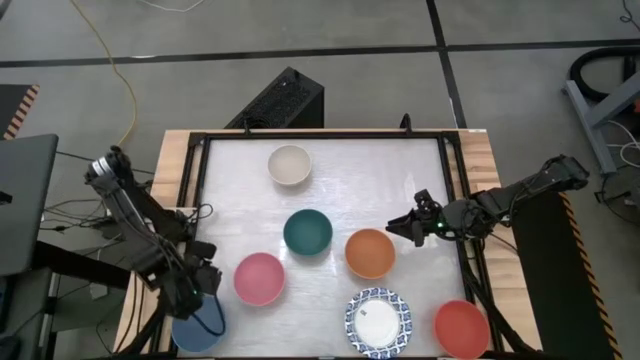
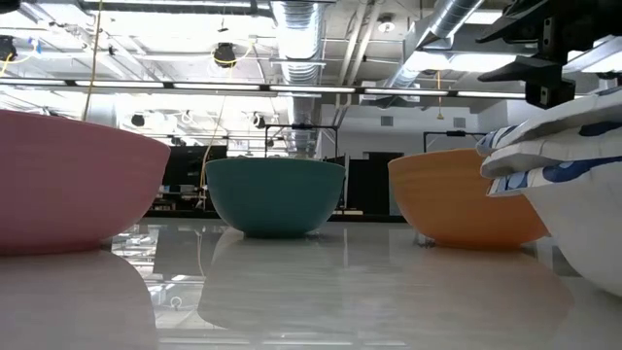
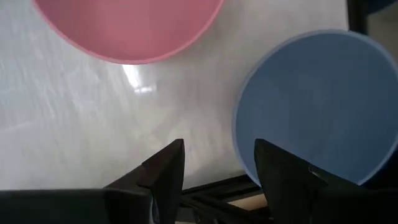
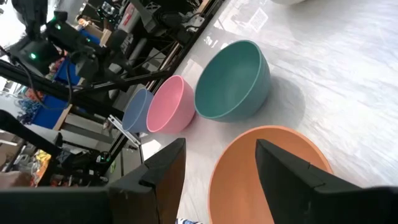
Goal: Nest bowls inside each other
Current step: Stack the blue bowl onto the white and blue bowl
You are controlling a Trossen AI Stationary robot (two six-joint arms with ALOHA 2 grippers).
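- Six plain bowls show from above, all standing apart, none nested yet; I judge the step in hand is my first reach, my left gripper lining up on a bowl.
- Nearest my left gripper (image 3: 211, 171), the blue bowl (image 3: 314, 106) lies just beyond my fingertips, its rim under one finger; my jaws stand open and hold nothing.
- Beyond it, the pink bowl (image 3: 127, 28) sits on the white table (image 3: 74, 124), close beside but not touching.
- My right gripper (image 4: 214, 168) hovers open and empty, the orange bowl (image 4: 267, 171) just ahead of its tips.
- Farther off, the dark green bowl (image 4: 233, 78), then pink and blue.
- Off my right gripper's line: the stacked blue-rimmed white bowls (image 1: 377, 321), the red bowl (image 1: 461, 327), the cream bowl (image 1: 290, 165).
- Next, I judge, my left gripper must lower one finger inside the blue bowl's rim and close.
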